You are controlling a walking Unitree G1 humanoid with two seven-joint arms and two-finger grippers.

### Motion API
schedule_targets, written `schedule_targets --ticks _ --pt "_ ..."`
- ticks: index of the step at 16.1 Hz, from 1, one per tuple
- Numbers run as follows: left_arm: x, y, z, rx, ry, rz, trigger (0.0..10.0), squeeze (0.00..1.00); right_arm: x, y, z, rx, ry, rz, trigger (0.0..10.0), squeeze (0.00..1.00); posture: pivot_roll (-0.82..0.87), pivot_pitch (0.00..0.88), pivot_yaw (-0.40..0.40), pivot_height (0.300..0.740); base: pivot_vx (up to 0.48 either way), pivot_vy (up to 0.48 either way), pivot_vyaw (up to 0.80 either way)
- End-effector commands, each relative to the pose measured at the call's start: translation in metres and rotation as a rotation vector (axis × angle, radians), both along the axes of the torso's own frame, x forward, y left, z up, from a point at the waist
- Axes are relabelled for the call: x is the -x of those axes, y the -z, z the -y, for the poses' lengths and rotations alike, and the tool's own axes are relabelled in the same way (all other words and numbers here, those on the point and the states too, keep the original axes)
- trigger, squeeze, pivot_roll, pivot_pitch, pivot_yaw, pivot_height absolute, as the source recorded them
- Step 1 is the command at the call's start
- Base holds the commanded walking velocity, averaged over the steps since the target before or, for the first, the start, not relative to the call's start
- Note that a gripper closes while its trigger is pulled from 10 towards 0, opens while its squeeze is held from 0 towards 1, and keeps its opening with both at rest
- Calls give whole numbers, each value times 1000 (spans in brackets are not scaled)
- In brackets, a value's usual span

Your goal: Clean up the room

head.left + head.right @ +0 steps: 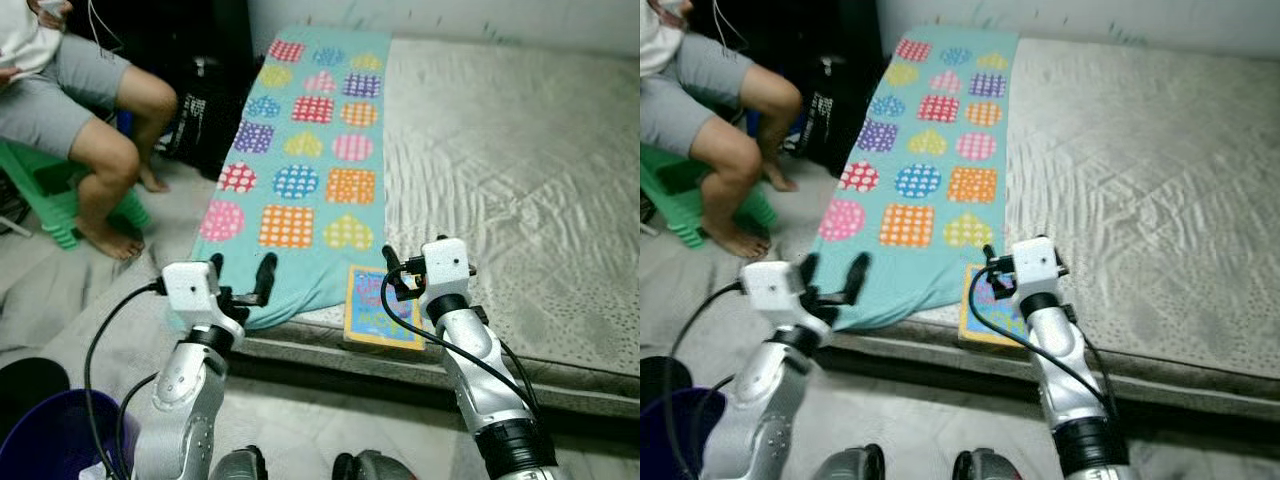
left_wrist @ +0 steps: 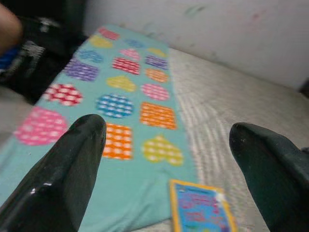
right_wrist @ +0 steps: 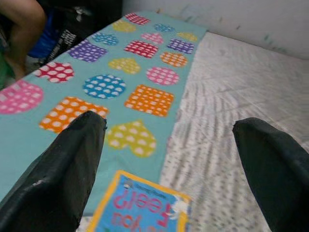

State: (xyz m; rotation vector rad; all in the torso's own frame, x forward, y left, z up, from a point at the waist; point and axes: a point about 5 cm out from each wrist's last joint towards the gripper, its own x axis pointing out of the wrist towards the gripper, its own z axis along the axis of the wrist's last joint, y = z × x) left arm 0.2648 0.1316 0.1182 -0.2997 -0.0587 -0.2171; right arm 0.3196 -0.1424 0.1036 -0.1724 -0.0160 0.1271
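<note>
Both grippers hung close in front of you at this moment, each spread wide and holding nothing: the left gripper (image 1: 243, 279) hovered over the near end of the teal blanket (image 1: 305, 150), and the right gripper (image 3: 169, 159) was just above the picture book (image 1: 382, 308). That book lay flat at the near edge of the mattress (image 1: 520, 170), beside the blanket's right border. You had little of the tidying done, by my reading: book untouched, blanket spread out with its near end hanging over the mattress edge. Your head views took in what the wrists missed or caught only in part, namely a seated person (image 1: 70, 110) on a green stool (image 1: 50, 195) at far left and a purple bin (image 1: 50, 435) near your left side. Your right wrist view best showed the book's cover lettering.
</note>
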Motion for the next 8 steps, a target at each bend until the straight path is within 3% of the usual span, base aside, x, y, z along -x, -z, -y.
schedule_targets --ticks 1,8 --pt "1 -2 -5 -1 -12 13 10000 0 0 0 -3 -7 -5 -1 10000 0 58 190 -37 740 326 0 0" --pt "-1 -3 -5 -5 -1 23 10000 0 -2 0 -4 -2 -8 5 10000 0 61 179 -34 740 352 0 0"
